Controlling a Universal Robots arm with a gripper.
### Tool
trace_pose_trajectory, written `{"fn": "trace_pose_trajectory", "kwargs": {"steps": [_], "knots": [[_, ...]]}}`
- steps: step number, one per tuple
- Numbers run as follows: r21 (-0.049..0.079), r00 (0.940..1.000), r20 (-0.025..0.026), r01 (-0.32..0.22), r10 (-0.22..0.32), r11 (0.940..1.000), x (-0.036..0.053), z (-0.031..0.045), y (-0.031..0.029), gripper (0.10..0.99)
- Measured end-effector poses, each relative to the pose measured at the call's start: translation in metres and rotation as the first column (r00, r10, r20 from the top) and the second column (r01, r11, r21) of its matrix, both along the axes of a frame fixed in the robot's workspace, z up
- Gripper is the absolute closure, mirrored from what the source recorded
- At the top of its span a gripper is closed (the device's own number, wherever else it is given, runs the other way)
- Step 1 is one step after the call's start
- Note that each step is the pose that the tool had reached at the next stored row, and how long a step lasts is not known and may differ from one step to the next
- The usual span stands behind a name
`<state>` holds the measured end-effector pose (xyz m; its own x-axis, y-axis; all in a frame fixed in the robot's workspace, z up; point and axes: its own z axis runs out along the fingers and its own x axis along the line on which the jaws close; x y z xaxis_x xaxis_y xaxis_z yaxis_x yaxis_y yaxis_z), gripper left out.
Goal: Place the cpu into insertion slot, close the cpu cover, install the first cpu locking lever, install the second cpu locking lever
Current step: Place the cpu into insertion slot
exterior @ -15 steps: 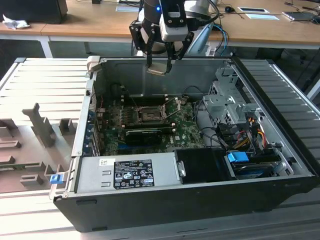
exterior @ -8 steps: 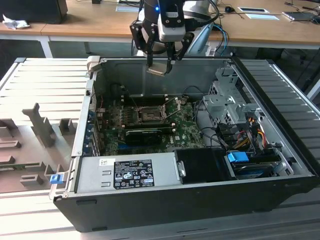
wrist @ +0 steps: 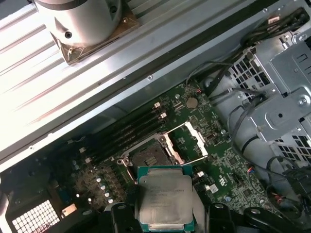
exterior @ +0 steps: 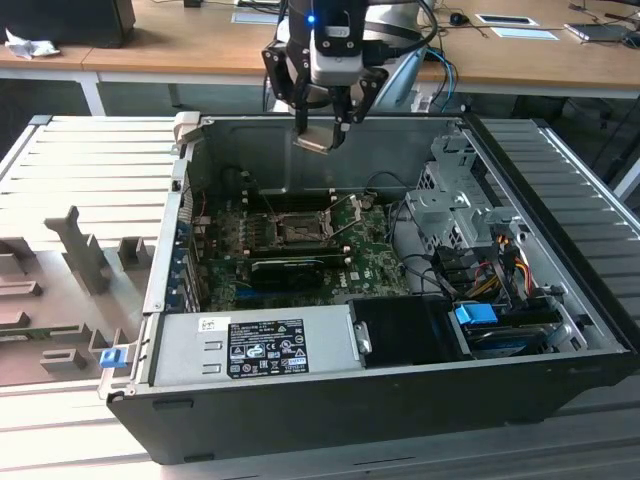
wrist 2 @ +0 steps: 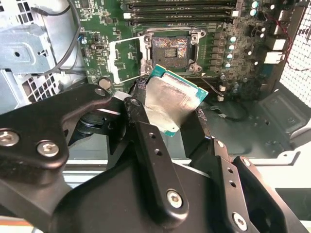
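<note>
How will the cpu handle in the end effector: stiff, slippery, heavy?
Likely stiff: the cpu looks flat though the end effector grips only its edges. Its smooth metal top looks slippery. Probably light, being thin and small beside the motherboard.

Your open computer case (exterior: 400, 410) holds a green motherboard (exterior: 375, 265) and a grey power supply (exterior: 200, 350); a wooden worktop (exterior: 180, 45) stands behind.

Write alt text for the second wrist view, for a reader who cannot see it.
The pincer grips the cpu, tilted, in the air over the green motherboard. Beyond it the insertion slot lies bare, with the cpu cover swung open beside it.
</note>
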<state>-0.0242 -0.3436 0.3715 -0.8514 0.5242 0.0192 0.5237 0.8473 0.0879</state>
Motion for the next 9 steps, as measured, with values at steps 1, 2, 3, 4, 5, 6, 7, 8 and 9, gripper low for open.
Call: {"fn": "trace_pose_trajectory", "kwargs": {"steps": [1,2,3,4,5,6,7,8,9], "knots": [[0.0,1.0,0.0,0.007,-0.007,1.0,0.0,-0.0003,0.0,0.557],[0.0,0.9999,0.0,0.01,-0.01,0.9999,0.0,-0.0004,0.0,0.557],[0.0,0.9999,0.0,0.015,-0.015,0.9999,0.0,-0.0007,0.0,0.557],[0.0,0.9998,0.0001,0.018,-0.018,0.9998,0.0,-0.0009,0.0,0.557],[0.0,0.9998,0.0,0.021,-0.021,0.9998,0.0,-0.0011,0.0,0.557],[0.0,0.9997,0.0,0.024,-0.024,0.9997,0.0,-0.0013,0.0,0.557],[0.0,0.9996,0.0,0.028,-0.028,0.9996,0.0,-0.0015,0.0,0.557],[0.0,0.9995,0.0,0.031,-0.031,0.9995,0.0,-0.0016,0.0,0.557],[0.0,0.9994,0.0,0.034,-0.034,0.9994,0.0,-0.0017,0.0,0.557]]}}
